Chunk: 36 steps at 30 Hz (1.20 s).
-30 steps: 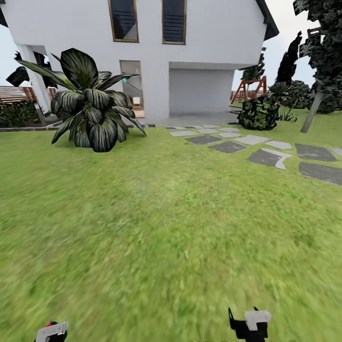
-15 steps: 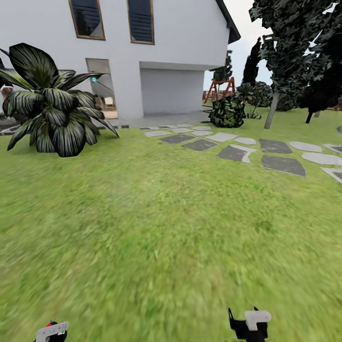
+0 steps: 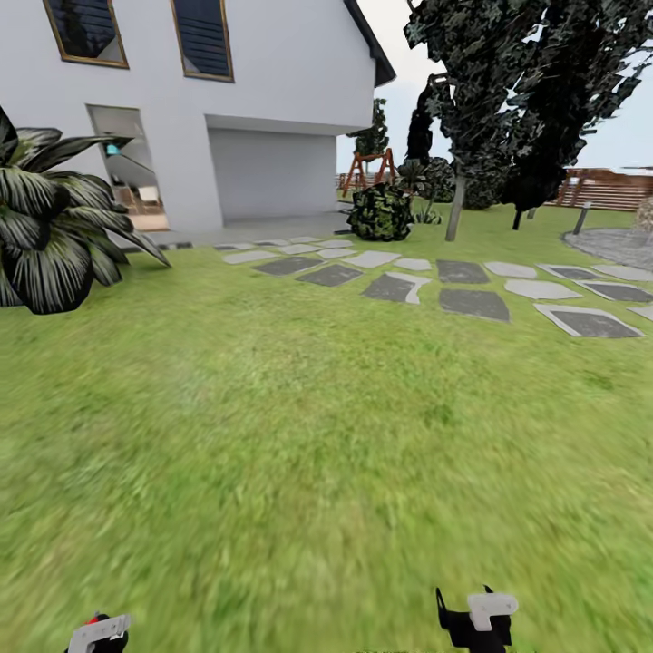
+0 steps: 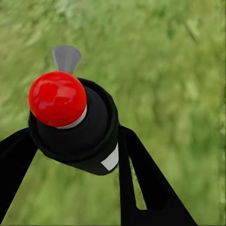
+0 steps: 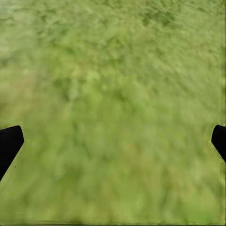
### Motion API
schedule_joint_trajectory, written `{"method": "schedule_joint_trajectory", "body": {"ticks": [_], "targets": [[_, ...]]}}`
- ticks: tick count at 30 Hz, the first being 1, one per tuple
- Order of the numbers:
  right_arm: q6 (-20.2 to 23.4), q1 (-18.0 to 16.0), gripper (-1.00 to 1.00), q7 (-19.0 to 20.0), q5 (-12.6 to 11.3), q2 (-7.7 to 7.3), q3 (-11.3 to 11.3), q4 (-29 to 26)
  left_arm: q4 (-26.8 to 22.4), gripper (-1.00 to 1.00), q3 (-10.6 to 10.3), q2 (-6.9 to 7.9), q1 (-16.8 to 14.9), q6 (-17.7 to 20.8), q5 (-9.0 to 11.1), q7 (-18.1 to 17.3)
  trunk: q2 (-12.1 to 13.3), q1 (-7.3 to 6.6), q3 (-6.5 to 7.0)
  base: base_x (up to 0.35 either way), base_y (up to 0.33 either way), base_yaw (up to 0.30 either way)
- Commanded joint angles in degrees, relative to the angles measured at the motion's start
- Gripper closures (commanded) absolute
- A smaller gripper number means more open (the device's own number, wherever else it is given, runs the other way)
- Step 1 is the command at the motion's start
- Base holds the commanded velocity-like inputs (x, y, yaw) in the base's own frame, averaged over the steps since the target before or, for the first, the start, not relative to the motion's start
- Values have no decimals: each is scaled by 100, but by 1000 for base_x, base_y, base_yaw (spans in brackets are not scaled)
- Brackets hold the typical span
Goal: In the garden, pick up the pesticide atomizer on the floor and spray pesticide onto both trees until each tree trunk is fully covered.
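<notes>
My left gripper is shut on the pesticide atomizer, a black bottle with a round red cap and a grey nozzle, held above the grass. In the head view the left gripper sits at the bottom left edge with a bit of red showing. Low on the right, my right gripper is open, and in the right wrist view its fingertips stand far apart over bare grass. The two thick grey-beige tree trunks are out of view, and no haze of pesticide shows. The garden lawn stretches ahead.
A white house stands at the back left, with a broad-leaved plant in front of it. Grey stepping stones cross the lawn to the right. Dark thin-trunked trees, a bush and a brown slat fence stand beyond.
The whole head view has swung to the right, so the house and plant now lie further left and the fence has come into sight. Both grippers keep their places.
</notes>
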Motion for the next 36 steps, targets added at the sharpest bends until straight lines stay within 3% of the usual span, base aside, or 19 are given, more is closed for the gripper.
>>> {"method": "schedule_joint_trajectory", "body": {"ticks": [1,36], "targets": [[-16,-6,-100,-41,61,1,-18,11,5,100,21,2,-3,-10,61,-60,-2,-1,-5,0,-270,-300],[-16,-6,-100,-41,61,1,-18,11,14,100,21,2,-5,-10,61,-60,-2,-1,-5,0,-270,-300]]}}
